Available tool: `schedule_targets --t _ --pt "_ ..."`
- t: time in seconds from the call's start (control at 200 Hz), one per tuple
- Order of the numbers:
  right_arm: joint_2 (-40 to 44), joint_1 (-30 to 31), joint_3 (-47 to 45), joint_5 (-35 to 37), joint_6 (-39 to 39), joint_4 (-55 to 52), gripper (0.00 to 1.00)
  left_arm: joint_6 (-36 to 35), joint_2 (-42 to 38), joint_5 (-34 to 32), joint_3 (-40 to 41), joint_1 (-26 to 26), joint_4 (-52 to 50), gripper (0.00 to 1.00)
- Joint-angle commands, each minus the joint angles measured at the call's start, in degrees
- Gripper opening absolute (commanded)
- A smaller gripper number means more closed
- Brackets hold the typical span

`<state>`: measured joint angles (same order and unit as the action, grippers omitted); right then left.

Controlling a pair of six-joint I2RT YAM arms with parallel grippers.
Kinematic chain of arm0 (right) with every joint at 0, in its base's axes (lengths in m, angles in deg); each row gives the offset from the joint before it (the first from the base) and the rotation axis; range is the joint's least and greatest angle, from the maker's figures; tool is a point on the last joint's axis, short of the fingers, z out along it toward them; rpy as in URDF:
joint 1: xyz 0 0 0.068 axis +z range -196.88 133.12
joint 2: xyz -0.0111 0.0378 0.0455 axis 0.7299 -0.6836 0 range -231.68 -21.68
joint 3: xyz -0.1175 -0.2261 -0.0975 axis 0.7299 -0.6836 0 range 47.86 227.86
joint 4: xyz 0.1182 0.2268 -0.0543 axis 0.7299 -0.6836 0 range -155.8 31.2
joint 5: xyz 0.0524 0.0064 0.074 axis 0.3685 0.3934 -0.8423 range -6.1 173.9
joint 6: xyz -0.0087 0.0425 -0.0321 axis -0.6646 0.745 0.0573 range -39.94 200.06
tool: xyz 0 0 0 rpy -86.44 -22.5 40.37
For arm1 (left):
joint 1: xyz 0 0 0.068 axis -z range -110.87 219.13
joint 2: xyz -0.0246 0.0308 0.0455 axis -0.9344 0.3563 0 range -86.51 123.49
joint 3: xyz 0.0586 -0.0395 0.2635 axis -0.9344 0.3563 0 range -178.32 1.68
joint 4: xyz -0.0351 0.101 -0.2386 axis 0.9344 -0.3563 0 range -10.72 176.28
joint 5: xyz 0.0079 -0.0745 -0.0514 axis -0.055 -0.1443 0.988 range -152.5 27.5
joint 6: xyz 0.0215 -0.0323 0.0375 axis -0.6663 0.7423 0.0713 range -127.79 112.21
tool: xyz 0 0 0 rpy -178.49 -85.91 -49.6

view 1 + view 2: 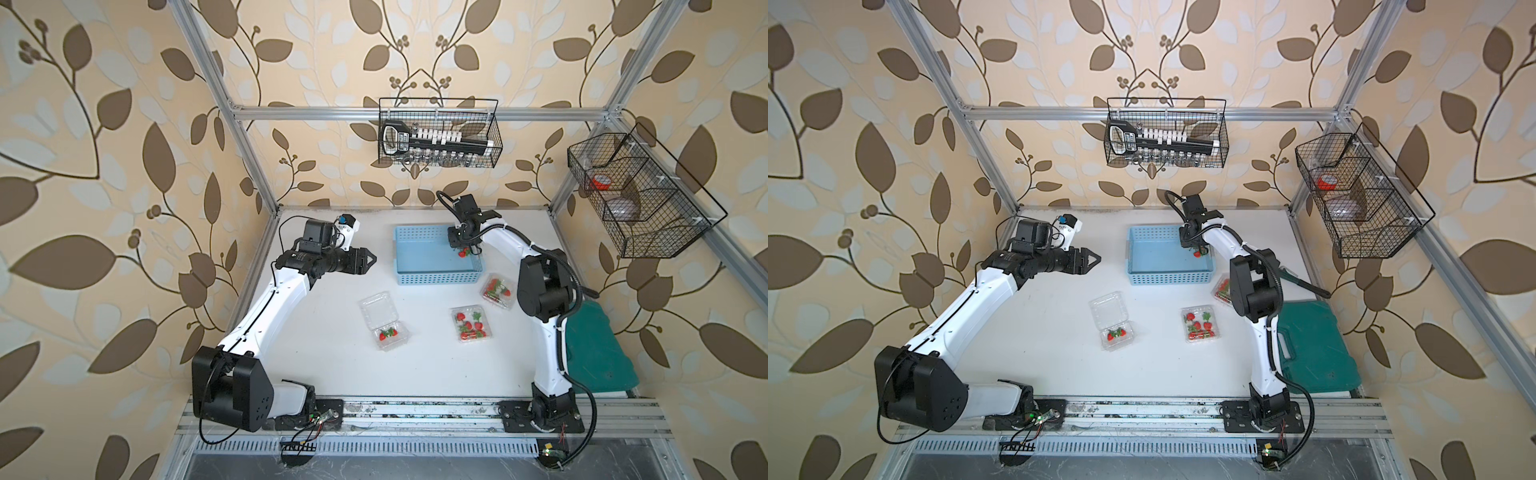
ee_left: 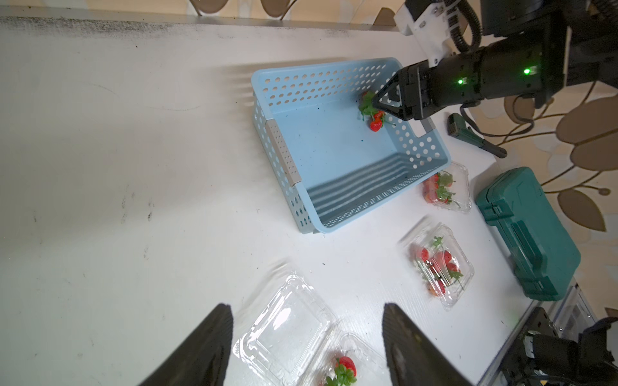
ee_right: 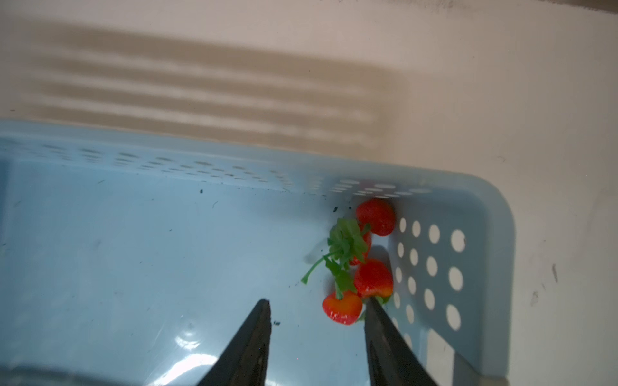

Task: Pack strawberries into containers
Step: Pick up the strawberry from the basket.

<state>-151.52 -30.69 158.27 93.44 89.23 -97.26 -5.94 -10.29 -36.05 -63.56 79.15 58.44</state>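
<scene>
**A:** Where are the loose berries?
**B:** A cluster of small red strawberries with green leafy tops (image 3: 373, 277) lies in a corner of the light blue perforated plastic basket (image 1: 438, 276), against its holed side wall.
**A:** And the right gripper (image 3: 316, 302)?
**B:** It is inside the basket with its jaws partly apart, gripping nothing. One finger (image 3: 381, 334) is above the cluster, and that wall is just beside it.
**A:** Do the top views show that?
**B:** They show only red under the gripper. The right wrist view separates the berries.
**A:** The left gripper (image 2: 304, 305)?
**B:** It is off the basket's opposite end, wide and empty. Near the basket's long wall an open clear plastic clamshell container (image 1: 384, 322) holds two berries. Two more berry-filled clamshells (image 1: 473, 324) lie along that wall. In a top view the right arm (image 1: 1254, 286) covers part of the closest one; the left wrist view shows it whole.
</scene>
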Motion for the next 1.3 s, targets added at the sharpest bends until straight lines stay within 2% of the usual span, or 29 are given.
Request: schedule_targets --t 0.0,0.25,0.365,0.79,0.9,1.095,1.295 --pt "-3.6 -0.6 3.6 2.68 -2.87 -3.15 0.45 -0.59 -0.82 -0.64 0.19 -0.62 0.46 0.72" --pt "-7.73 -0.8 6.75 4.29 -4.2 -3.04 0.43 -0.68 -0.1 -0.7 0.11 -0.62 0.48 0.72" --pt "-8.44 -0.78 7.33 5.24 -4.77 -2.69 0.38 -0.54 0.32 -0.53 -0.03 -0.61 0.57 0.72" --pt "-6.82 -0.89 7.38 2.26 -3.68 -0.06 0.06 -0.46 0.32 -0.18 0.02 -0.61 0.59 0.72" --pt "-4.99 -0.89 6.39 1.22 -3.46 1.08 0.01 -0.44 0.13 -0.18 0.04 -0.61 0.6 0.72" --pt "-0.47 -0.89 3.56 -1.84 -3.2 3.22 0.0 -0.48 -0.02 0.1 0.02 -0.53 0.59 0.72" --pt "3.08 -0.89 0.15 -12.42 -1.76 5.11 0.03 -0.35 -0.3 0.26 0.01 -0.5 0.62 0.72"
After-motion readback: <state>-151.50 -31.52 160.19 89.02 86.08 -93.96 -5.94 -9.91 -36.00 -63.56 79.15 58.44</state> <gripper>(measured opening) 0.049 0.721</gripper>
